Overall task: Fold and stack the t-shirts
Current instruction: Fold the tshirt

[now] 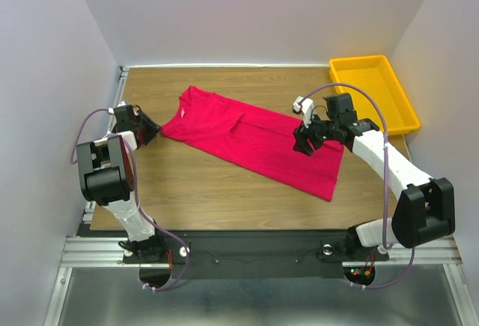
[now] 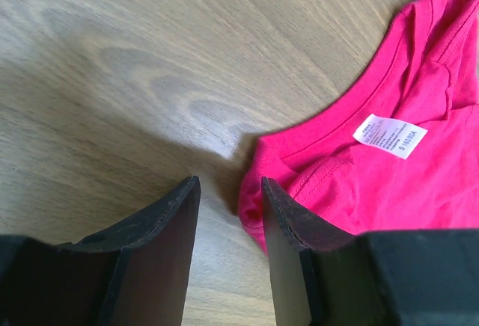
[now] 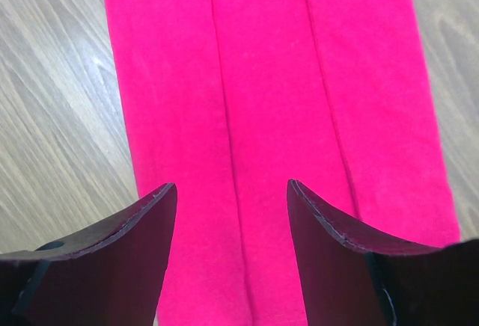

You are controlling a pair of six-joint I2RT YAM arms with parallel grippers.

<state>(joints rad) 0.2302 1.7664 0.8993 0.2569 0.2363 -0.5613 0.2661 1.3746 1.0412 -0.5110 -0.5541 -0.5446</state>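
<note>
Top external view, your crimson-red short-sleeved cotton t-shirt [image 1: 251, 137] lies as a long strip on the wooden counter [image 1: 194, 184] between your claws, left claw [image 2: 230, 180] jaws apart at its collar edge, right claw [image 3: 231, 184] jaws apart over the hem half, neither clamped on cloth

Left arm [image 1: 112, 173]: we see it rise from its near-left base, bend at a dark joint block, then run away from us along the left side.
Left gripper [image 2: 228, 184]: we find it low and turned inward, jaws parted by a narrow gap, nothing between them.
Right arm [image 1: 389, 163]: we see it climb from the near-right base and slant inward.
Right gripper [image 3: 232, 188]: we find it angled downward, jaws wide apart, gripping nothing.
</note>
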